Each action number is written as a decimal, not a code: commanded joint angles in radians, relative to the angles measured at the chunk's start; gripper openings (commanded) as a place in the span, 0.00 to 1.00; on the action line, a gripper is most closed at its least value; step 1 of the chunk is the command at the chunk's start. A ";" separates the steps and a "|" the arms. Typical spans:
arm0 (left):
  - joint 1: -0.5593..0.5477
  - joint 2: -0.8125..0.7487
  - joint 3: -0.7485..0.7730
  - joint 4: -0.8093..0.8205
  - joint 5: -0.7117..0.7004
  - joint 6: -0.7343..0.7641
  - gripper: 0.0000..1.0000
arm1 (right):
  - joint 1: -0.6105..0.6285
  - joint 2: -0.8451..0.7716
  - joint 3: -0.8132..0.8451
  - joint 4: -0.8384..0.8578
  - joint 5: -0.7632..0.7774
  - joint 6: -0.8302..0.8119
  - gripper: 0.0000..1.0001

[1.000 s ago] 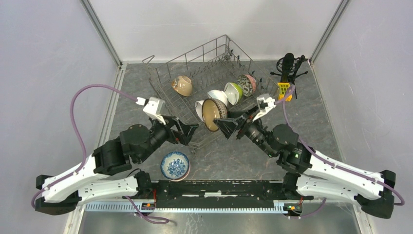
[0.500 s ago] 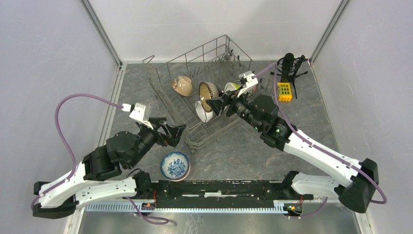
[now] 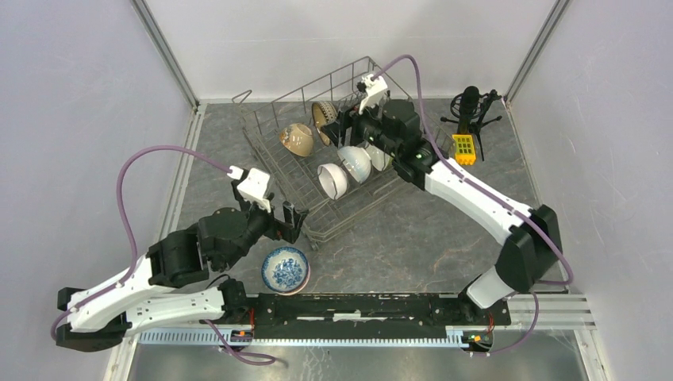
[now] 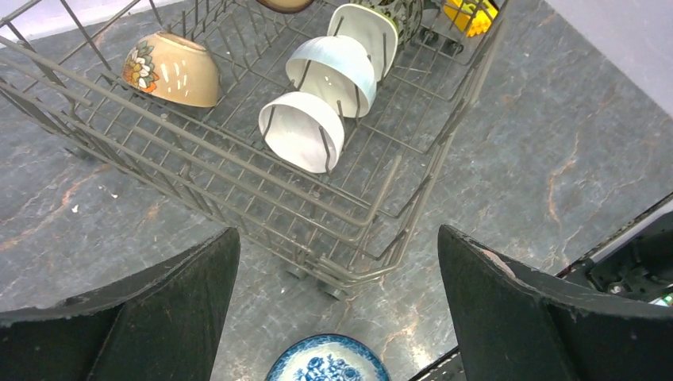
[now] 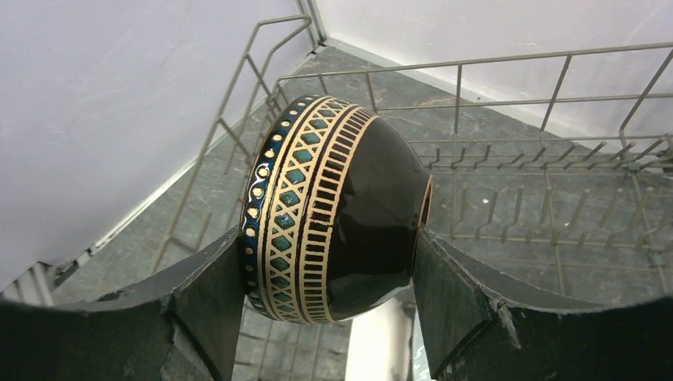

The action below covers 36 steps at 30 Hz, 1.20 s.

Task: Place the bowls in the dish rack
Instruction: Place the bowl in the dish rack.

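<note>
The grey wire dish rack (image 3: 305, 171) stands at the back middle. My right gripper (image 3: 337, 125) is shut on a dark brown bowl with a tan patterned band (image 5: 333, 206), held on its side above the middle of the rack's back side. Inside the rack lie a tan flowered bowl (image 3: 297, 140) and white bowls (image 3: 333, 181) (image 3: 355, 163) propped between tines. A blue-and-white bowl (image 3: 286, 270) sits upright on the table in front of the rack. My left gripper (image 4: 337, 238) hangs open just above and behind the blue-and-white bowl (image 4: 328, 361), nothing between its fingers.
A black microphone on a tripod (image 3: 470, 107) and a small yellow block (image 3: 463, 148) stand right of the rack. Grey walls close in the left, back and right. The arms' black mounting rail (image 3: 365, 305) runs along the near edge.
My right arm has carried the dark patterned bowl from the rack's front middle to over the middle of its back side. The left gripper shifted slightly near the rack's front corner, still open.
</note>
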 commanded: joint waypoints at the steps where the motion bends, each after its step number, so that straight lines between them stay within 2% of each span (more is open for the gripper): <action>1: 0.000 -0.015 0.012 -0.023 -0.029 0.100 1.00 | -0.033 0.077 0.156 0.045 -0.049 -0.094 0.00; 9: -0.001 -0.079 -0.067 0.002 -0.133 0.103 1.00 | -0.047 0.288 0.394 -0.088 -0.015 -0.272 0.00; 16: 0.000 -0.138 -0.086 0.007 -0.218 0.092 1.00 | -0.047 0.420 0.536 -0.122 0.013 -0.373 0.00; 26: 0.001 -0.270 -0.120 0.048 -0.267 0.096 1.00 | -0.046 0.558 0.659 -0.170 0.065 -0.436 0.00; 36: 0.005 -0.254 -0.115 0.044 -0.260 0.095 1.00 | -0.047 0.643 0.718 -0.175 0.075 -0.464 0.00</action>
